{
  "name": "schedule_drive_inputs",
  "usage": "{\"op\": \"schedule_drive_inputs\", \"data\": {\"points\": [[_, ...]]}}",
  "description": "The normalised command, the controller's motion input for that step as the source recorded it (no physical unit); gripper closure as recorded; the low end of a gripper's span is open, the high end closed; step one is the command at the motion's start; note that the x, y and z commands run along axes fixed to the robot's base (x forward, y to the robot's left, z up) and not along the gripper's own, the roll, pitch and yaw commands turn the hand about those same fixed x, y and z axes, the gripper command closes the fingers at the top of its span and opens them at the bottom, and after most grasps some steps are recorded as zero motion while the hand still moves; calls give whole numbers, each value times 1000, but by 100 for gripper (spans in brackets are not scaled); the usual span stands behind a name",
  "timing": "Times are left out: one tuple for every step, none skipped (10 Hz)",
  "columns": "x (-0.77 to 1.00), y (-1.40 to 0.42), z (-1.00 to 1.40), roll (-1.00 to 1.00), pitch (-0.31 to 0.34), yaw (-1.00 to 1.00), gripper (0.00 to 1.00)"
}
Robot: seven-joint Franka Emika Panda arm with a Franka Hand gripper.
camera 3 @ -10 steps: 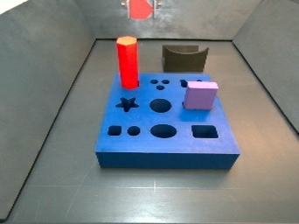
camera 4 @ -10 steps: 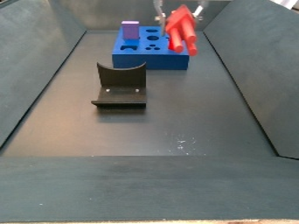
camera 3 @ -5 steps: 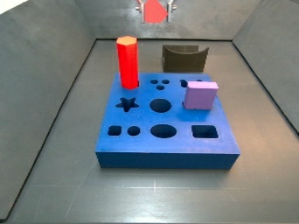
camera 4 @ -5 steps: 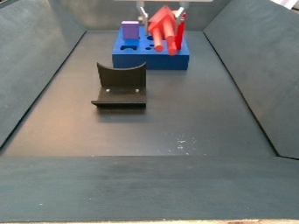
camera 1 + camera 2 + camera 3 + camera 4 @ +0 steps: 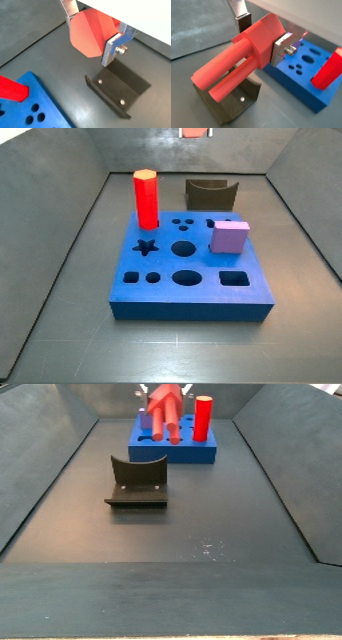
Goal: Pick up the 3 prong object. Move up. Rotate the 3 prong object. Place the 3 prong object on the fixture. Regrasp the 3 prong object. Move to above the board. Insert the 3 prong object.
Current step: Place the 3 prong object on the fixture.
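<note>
Two silver fingers (image 5: 283, 48) of the gripper (image 5: 261, 35) clamp the salmon-red 3 prong object (image 5: 238, 62) by its flat base, held in the air with prongs extending outward, above the dark fixture (image 5: 234, 102). In a side view the object (image 5: 163, 408) hangs at 12 o'clock of the fixture (image 5: 138, 482), before the blue board (image 5: 179, 450). On the board (image 5: 187, 268) stand a red column (image 5: 146, 198) and purple cube (image 5: 230, 236).
</note>
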Motion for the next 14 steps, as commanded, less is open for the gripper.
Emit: {"op": "schedule_drive_inputs", "data": {"points": [[805, 116, 49, -1000, -8, -120, 100], [700, 77, 13, -1000, 1, -119, 100], [615, 61, 0, -1000, 12, -119, 100], [503, 53, -9, -1000, 22, -121, 100], [419, 51, -8, -993, 30, -126, 100], [336, 49, -12, -828, 32, -113, 100], [228, 49, -14, -605, 31, -94, 100], [146, 49, -16, -436, 32, -87, 100], [56, 36, -5, -242, 23, -78, 100], [113, 131, -1000, -1000, 254, 17, 100], [121, 136, -1000, -941, 237, -9, 100], [134, 137, -1000, -826, 254, -69, 100], [145, 136, -1000, -731, 252, -102, 100], [155, 138, -1000, -473, 205, -173, 100]]}}
